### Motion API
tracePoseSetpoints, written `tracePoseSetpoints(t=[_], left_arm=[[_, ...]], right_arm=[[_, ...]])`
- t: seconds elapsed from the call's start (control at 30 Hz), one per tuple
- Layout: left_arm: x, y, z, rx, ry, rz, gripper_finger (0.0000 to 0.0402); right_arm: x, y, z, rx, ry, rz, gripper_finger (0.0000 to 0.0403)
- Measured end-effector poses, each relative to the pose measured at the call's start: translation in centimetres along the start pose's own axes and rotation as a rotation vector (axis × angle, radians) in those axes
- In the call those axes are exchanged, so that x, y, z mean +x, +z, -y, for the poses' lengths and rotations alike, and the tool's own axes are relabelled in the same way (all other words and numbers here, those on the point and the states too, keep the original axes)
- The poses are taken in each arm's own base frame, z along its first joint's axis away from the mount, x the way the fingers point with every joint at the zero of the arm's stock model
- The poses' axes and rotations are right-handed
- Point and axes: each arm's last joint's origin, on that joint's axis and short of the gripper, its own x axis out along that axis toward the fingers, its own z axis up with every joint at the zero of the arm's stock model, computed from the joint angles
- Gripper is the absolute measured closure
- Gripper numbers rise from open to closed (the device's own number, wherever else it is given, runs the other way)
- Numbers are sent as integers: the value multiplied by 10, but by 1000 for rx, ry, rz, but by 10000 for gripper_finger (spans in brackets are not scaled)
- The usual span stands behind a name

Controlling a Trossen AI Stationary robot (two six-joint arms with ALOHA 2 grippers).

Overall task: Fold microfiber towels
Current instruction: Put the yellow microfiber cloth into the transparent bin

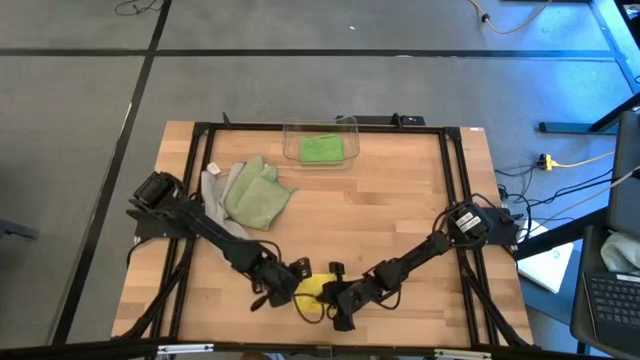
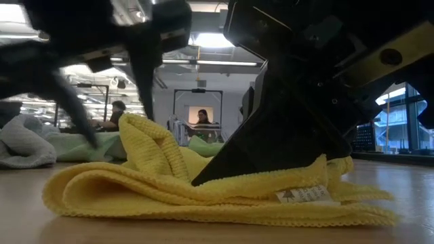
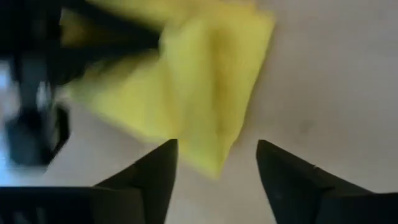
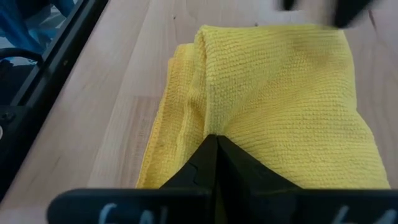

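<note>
Wooden table (image 1: 400,210); right gripper (image 4: 217,144) pins yellow towel (image 4: 280,93).

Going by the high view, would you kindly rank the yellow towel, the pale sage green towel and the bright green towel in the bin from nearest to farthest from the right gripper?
1. Yellow towel: right at the right gripper, near the table's front edge.
2. Pale sage green towel: farther back, on the left side.
3. Bright green towel: farthest, inside the clear bin at the back edge.

A clear plastic bin (image 1: 320,143) is sitting at the far edge of the wooden table (image 1: 400,210). Two people (image 2: 202,125) are showing in the room beyond.
</note>
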Motion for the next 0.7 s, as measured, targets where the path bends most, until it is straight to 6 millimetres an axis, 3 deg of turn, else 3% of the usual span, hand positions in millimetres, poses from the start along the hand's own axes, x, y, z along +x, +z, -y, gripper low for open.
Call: tracePoseSetpoints(t=[0.33,0.7], left_arm=[[36,11,17,165,35,-85,107],[47,24,14,129,131,13,101]], right_arm=[[0,0,0,2,-3,4,385],[0,0,0,1,-13,10,385]])
